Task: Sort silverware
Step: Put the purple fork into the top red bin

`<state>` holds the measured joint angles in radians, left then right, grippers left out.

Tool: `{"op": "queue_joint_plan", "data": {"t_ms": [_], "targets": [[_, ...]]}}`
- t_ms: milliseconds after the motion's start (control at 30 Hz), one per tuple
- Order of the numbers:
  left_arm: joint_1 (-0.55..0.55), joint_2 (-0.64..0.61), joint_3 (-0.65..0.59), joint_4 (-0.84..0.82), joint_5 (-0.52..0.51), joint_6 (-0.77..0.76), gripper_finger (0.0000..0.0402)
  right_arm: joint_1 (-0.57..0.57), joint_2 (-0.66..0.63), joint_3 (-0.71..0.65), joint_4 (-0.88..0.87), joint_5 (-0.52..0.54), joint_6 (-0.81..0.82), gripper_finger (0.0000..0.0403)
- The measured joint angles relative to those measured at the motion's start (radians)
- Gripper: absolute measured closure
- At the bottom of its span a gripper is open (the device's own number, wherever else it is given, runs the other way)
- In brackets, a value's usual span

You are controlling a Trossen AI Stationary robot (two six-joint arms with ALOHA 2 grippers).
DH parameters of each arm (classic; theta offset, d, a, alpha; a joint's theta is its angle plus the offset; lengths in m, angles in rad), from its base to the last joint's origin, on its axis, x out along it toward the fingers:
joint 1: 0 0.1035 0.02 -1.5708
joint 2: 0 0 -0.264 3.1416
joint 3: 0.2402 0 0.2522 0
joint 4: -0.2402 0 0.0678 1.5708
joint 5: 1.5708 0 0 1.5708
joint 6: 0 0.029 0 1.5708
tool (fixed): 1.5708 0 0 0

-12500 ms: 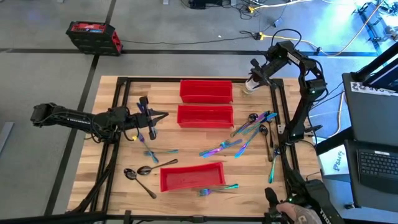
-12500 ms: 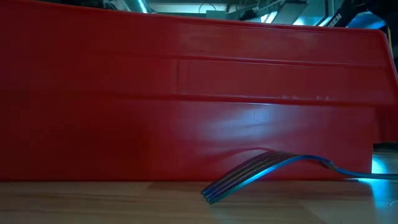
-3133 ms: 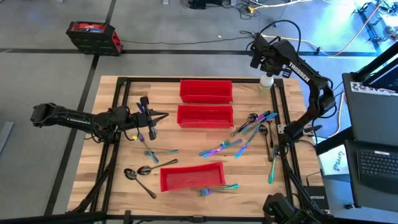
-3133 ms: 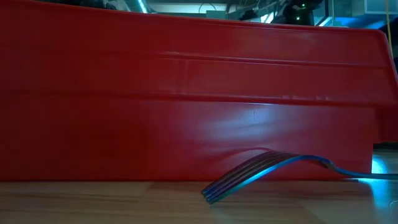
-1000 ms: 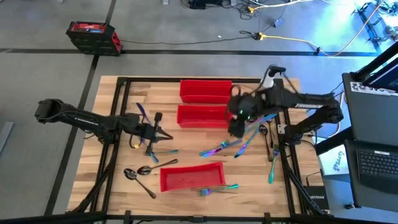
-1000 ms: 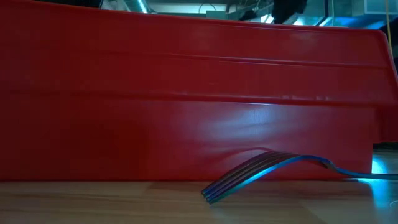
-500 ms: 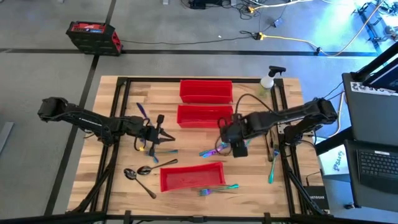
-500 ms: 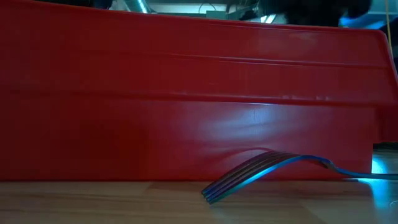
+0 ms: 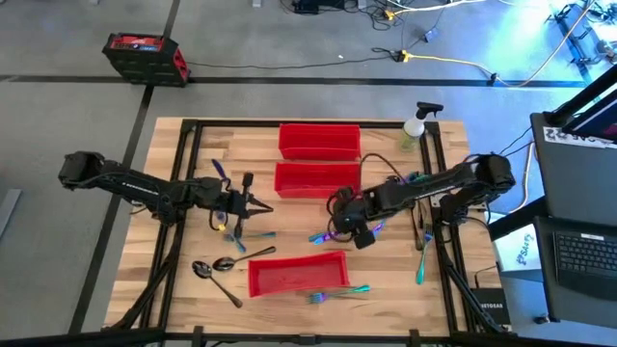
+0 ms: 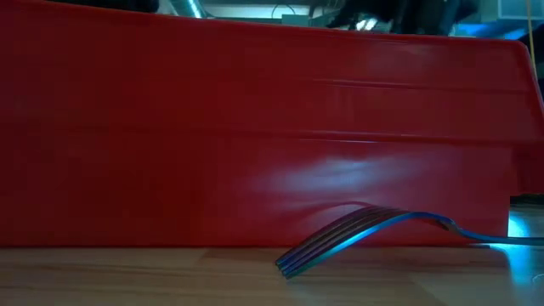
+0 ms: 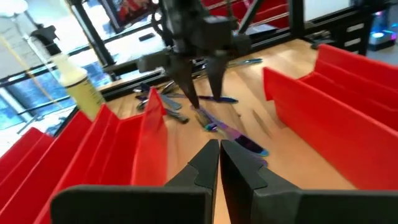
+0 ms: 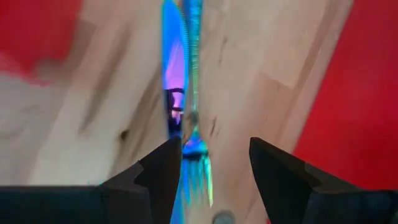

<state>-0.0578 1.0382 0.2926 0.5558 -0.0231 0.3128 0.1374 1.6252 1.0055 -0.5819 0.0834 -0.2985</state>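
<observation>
Silverware lies scattered on the wooden table. An iridescent knife (image 12: 174, 68) and fork (image 12: 194, 152) lie side by side (image 9: 323, 235) between the middle red bin (image 9: 317, 179) and the near red bin (image 9: 297, 273). My right gripper (image 9: 338, 228) hangs just over this pair, pointing steeply down, open; in its wrist view the pair runs close beside one finger (image 12: 158, 171). My left gripper (image 9: 258, 205) is shut, holds nothing, and hovers left of the middle bin. The left wrist view shows the right gripper (image 11: 205, 99) above the pair (image 11: 214, 122).
A third red bin (image 9: 319, 141) stands at the far side, and a spray bottle (image 9: 415, 125) at the far right corner. More silverware lies right of the middle bin (image 9: 397, 186). Two spoons (image 9: 216, 267) lie near left. A fork (image 10: 365, 228) lies before the near bin.
My right gripper has come down from beside the far bin toward the table's near edge and left, rolling its wrist, and now hangs low over the knife and fork. The silverware has not moved.
</observation>
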Motion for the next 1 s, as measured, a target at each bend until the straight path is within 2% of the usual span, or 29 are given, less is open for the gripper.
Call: {"op": "queue_joint_plan", "data": {"t_ms": [267,500,733,1000], "targets": [[0.029,0.000,0.000,0.001,-0.001,-0.018,0.0400,-0.019,0.126,-0.003,0.134,-0.087,-0.034,0.0228],[0.029,0.000,0.000,0.001,-0.012,-0.018,0.0400,-0.020,0.174,-0.002,0.150,-0.095,-0.043,0.0231],[0.029,0.000,0.000,0.001,-0.044,-0.018,0.0400,-0.020,0.190,0.001,0.202,-0.104,-0.013,0.0276],[0.029,0.000,0.000,0.001,-0.045,-0.018,0.0400,-0.022,0.190,0.041,0.139,-0.132,0.037,0.0307]]}}
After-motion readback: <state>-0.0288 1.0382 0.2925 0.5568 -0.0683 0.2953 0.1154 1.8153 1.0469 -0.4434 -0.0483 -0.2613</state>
